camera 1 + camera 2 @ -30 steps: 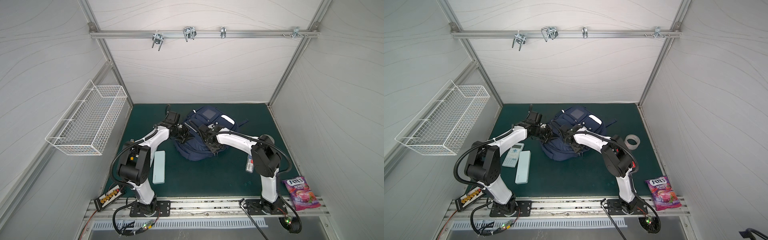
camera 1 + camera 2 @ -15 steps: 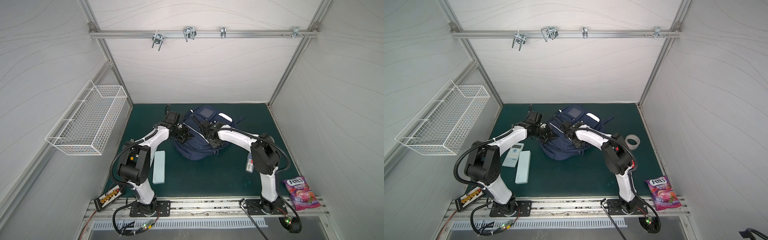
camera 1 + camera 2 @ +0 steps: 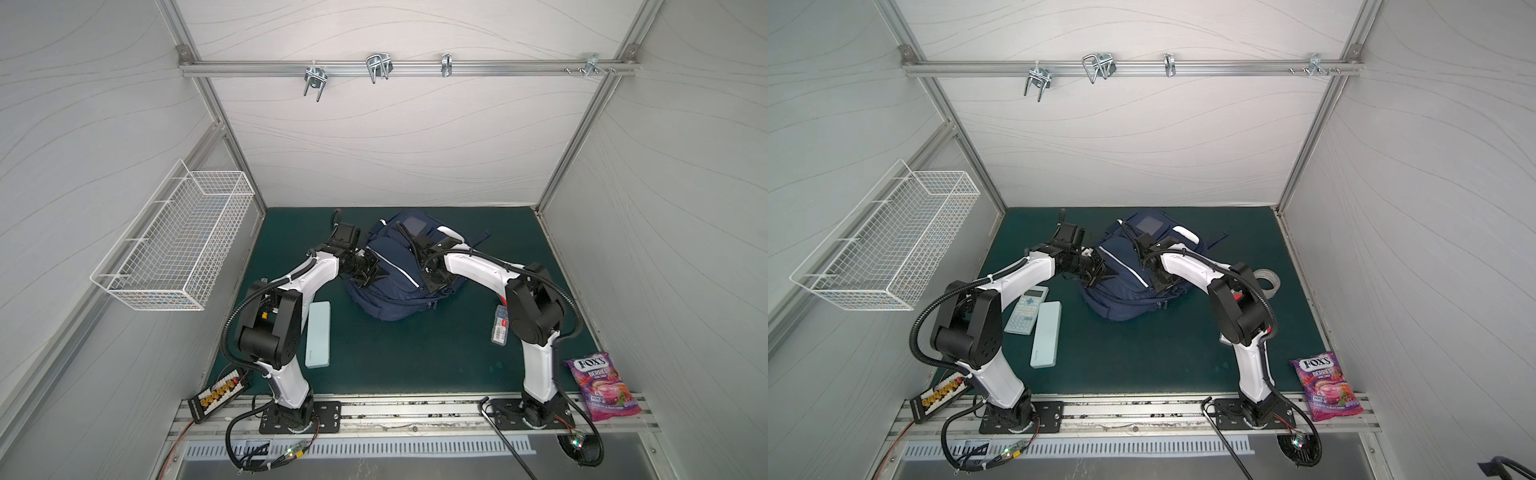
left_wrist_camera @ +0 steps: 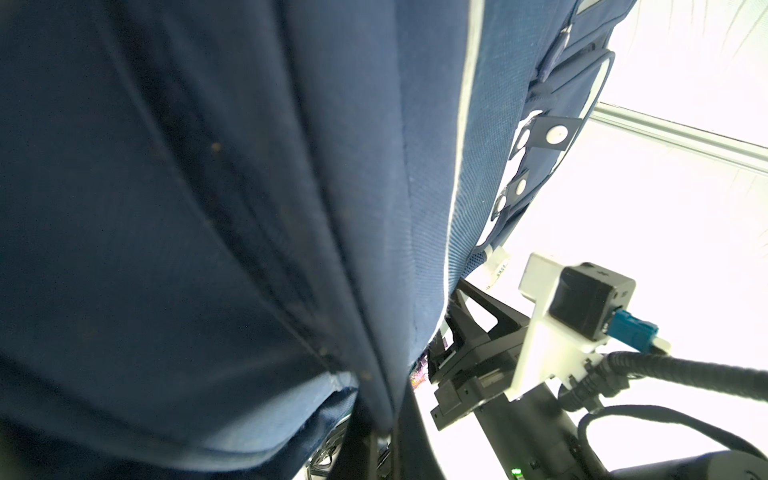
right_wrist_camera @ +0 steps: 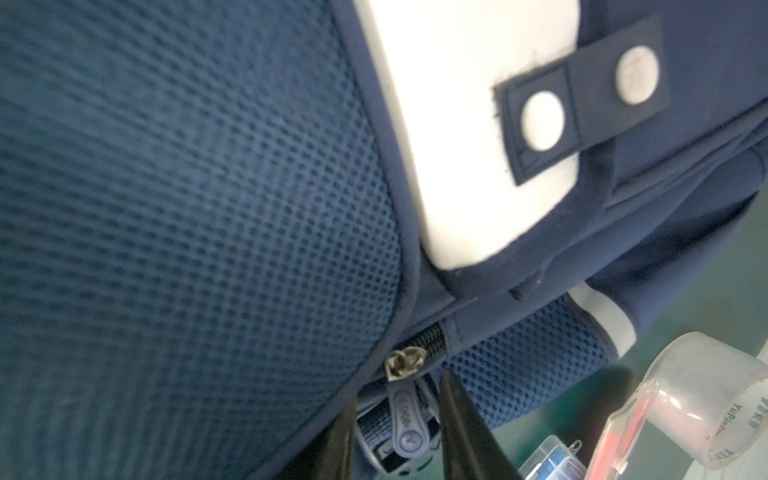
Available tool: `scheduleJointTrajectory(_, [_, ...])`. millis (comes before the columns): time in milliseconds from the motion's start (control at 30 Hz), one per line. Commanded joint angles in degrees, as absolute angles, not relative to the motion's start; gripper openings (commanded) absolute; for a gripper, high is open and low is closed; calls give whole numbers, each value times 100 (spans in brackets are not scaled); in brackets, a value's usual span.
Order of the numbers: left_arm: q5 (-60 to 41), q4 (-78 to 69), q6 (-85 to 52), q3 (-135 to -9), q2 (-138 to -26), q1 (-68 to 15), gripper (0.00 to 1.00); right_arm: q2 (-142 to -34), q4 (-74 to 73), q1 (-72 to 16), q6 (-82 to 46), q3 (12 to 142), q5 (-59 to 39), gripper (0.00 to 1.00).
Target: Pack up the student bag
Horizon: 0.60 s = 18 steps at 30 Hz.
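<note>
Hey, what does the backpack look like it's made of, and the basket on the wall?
The student bag looks like matte woven navy fabric, with open mesh panels in the right wrist view. The basket is probably white-coated metal wire: thin rods in a see-through grid.

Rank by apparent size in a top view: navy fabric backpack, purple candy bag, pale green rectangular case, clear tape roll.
navy fabric backpack
purple candy bag
pale green rectangular case
clear tape roll (partly hidden)

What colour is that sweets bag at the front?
The glossy sweets bag is purple; clearest in a top view.
</note>
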State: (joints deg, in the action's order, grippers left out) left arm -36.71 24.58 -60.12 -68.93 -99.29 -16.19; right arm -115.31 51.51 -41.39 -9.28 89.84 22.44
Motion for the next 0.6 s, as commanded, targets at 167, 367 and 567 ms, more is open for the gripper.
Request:
scheduleJointTrajectory(167, [-3850, 2333, -5968, -7214, -10091, -1635, 0, -11759, 5362, -4080, -970, 8875, 2131, 29])
scheduleJointTrajectory(367, [-3839, 2335, -5968, -7269, -10134, -1622, 0, -11698, 5452, -4045, -1142, 8769, 2092, 13])
scheduleJointTrajectory(567, [-3850, 2338, -5963, -7287, -10165, -1606, 0, -11746, 5401, -4030, -1190, 8669, 2175, 33])
